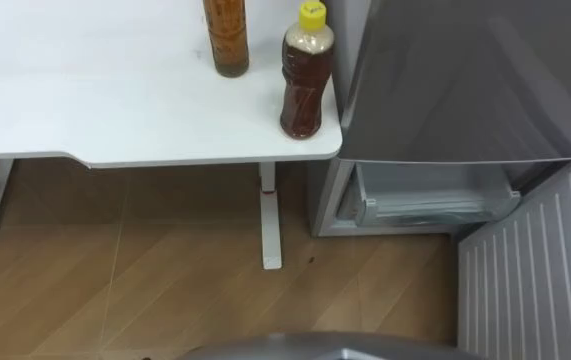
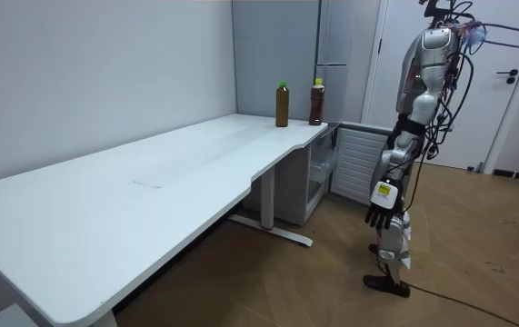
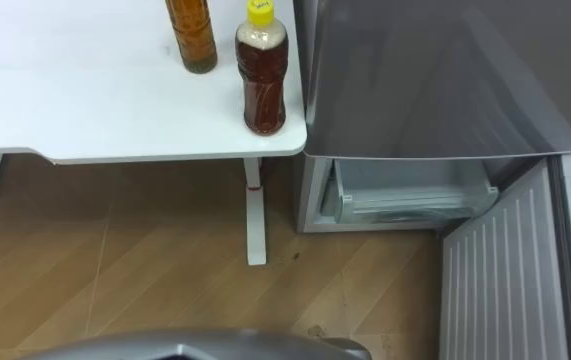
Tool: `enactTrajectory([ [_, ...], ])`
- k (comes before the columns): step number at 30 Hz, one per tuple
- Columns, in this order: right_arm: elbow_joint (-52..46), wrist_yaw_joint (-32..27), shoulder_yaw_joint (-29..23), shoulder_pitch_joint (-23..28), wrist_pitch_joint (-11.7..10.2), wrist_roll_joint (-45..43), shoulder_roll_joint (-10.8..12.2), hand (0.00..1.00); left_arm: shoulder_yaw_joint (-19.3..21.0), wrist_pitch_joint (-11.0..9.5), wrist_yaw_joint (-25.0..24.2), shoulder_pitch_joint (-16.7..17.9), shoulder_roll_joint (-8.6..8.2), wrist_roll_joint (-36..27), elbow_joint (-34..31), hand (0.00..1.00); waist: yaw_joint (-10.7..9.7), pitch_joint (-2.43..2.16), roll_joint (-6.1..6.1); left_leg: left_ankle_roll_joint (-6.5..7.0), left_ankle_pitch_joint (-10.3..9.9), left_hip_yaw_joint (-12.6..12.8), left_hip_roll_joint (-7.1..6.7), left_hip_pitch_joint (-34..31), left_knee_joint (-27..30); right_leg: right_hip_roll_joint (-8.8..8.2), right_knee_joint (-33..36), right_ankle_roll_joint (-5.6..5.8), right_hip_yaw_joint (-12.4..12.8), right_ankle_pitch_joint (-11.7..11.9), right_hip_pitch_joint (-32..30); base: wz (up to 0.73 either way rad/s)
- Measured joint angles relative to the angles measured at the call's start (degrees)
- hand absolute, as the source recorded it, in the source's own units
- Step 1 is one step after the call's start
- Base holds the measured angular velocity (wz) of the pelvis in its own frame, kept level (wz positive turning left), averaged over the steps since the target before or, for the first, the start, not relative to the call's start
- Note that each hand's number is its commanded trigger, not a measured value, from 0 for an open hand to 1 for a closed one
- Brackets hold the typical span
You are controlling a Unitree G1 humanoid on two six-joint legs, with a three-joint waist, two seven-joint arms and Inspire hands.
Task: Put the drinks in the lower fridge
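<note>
Left hand (image 2: 379, 216) hangs at the robot's side, fingers loosely extended, holding and touching nothing.

Both drinks stand on the surface (image 1: 85, 90) at its corner, 12 o'clock. The yellow-capped bottle (image 1: 307, 85) is just beside the fridge (image 1: 465, 80). The second bottle (image 1: 226, 38) is at its 10 o'clock.

Eye views: lower door (image 1: 525, 270) open, drawer (image 1: 430, 195) exposed.

Room view: second bottle's cap is green.

2 bottles (image 2: 282, 104) on desk (image 2: 150, 200) beside fridge (image 2: 345, 54)

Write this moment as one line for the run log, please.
stage: not started | drinks: yellow-capped bottle, second bottle, both on table corner | lower fridge door: open | left hand: hanging, empty
</note>
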Motion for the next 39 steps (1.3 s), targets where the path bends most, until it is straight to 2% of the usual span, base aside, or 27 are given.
enactTrajectory([
  [15, 0.2, -1.3, 0.0, 0.1, 0.0, 0.6, 0.0, 0.00, 0.4, 0.1, 1.1, -0.1, 0.00, -0.1, 0.5, 0.00, 0.1, 0.00, -0.06, 0.00, 0.0, -0.9, -0.12, -0.1, 0.0, -0.09, -0.1, -0.01, -0.7, 0.0, 0.1, 0.01],
  [24, 0.2, -3.1, 0.0, 0.1, 0.0, 0.7, 0.0, 0.00, 3.9, -0.6, 5.9, 1.2, -0.16, -5.0, 0.4, 0.00, 0.3, 0.00, -0.24, 0.00, 0.0, -0.9, -0.12, -0.1, 0.0, -0.10, -0.5, -0.01, -1.0, 0.0, 0.2, 0.00],
  [26, 0.2, -3.5, -0.2, -0.1, 0.0, 0.7, 0.0, 0.00, 4.7, -0.8, 7.5, 1.4, -0.26, -7.6, 0.4, 0.00, 0.3, -0.04, -0.30, 0.00, 0.0, -0.9, -0.12, -0.2, -0.1, -0.10, -0.6, -0.01, -1.0, 0.0, 0.2, 0.00],
  [30, 0.2, -5.0, -1.2, -0.3, -0.2, 0.6, 0.0, 0.00, 9.5, -1.9, 10.8, 2.0, -0.30, -13.9, 0.4, 0.00, 0.6, -0.06, -0.29, 0.00, 0.0, -1.0, -0.12, 0.0, -0.1, -0.11, -0.6, -0.01, -1.3, 0.0, 0.4, 0.00],
  [31, 0.2, -5.3, -1.3, -0.1, -0.3, 0.7, 0.0, 0.00, 10.9, -2.2, 12.1, 2.0, -0.30, -15.9, 0.3, 0.00, 1.0, -0.19, -0.06, 0.00, 0.0, -1.1, -0.12, 0.1, -0.1, -0.13, -0.6, -0.01, -1.5, 0.0, 0.5, 0.00],
  [34, 0.3, -6.1, -1.3, 0.2, -0.5, 0.8, 0.0, 0.00, 13.9, -3.0, 15.8, 2.4, -0.29, -20.6, -0.8, 0.00, 2.0, -0.18, 0.02, -0.01, 0.0, -1.9, -0.16, 0.7, -0.2, -0.25, -0.8, -0.01, -3.1, 0.0, 1.4, 0.09],
  [39, 0.9, -7.5, -1.3, 0.0, -1.7, 1.2, 0.0, 0.00, 15.4, -6.2, 22.3, 2.2, -0.29, -32.7, -3.1, 0.00, 3.1, -0.15, 0.24, -0.02, 0.0, -2.7, -0.29, 0.7, -0.1, -0.40, -0.9, 0.00, -4.3, 0.0, 2.2, 0.12],
])
